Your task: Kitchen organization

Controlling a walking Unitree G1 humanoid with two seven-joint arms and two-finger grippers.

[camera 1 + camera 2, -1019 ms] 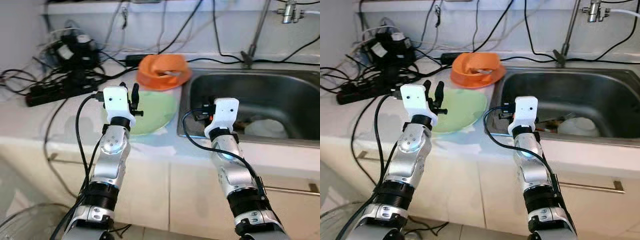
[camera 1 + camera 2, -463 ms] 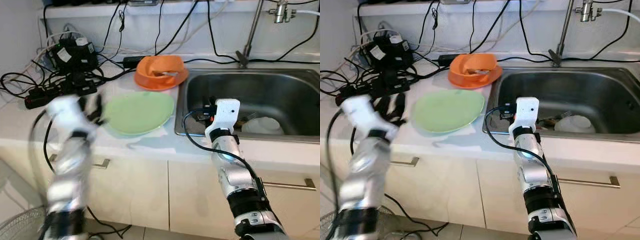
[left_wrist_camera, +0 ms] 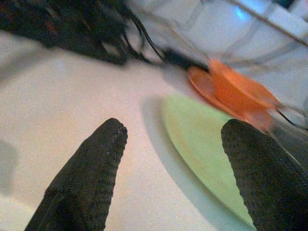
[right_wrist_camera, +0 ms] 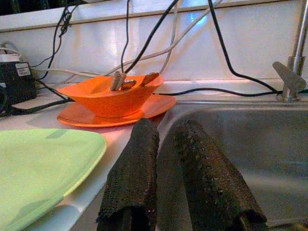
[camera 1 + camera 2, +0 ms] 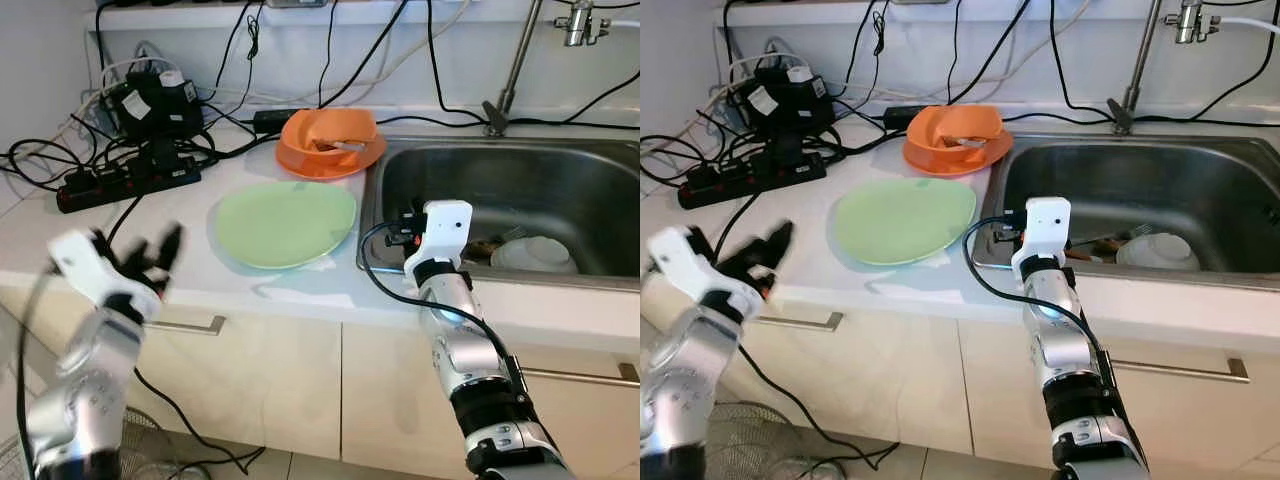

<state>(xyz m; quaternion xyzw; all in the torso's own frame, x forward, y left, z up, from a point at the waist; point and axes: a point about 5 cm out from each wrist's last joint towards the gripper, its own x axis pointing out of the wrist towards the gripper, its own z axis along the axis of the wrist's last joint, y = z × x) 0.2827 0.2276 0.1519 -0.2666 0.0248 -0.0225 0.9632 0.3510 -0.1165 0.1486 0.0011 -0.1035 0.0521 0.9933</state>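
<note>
Nearest to me, at the counter's front edge, the left gripper sits low and off to the left, clear of the worktop, with motion blur on the arm. From its wrist camera I read both fingers spread wide apart with nothing between them; bare white counter shows in the gap.

Right of centre, the right gripper is raised at the front rim of the sink, where counter and basin meet. Its wrist camera shows the two black fingers lying close side by side with only a thin slit between them and nothing held, so I log them as closed and empty.

On the counter, just left of the sink, lies a pale green plate, flat and bare, well apart from both grippers. Behind it, touching or nearly touching its far rim, stands an orange bowl on an orange plate, with some utensil handles resting inside the bowl; I cannot tell what kind they are.

Inside the steel basin I see a white dish near the front right, with a fork beside it.

Farthest back, on the left, a black power strip and a tangle of black cables and adapters occupy the counter, and a tap stem rises behind the sink.
</note>
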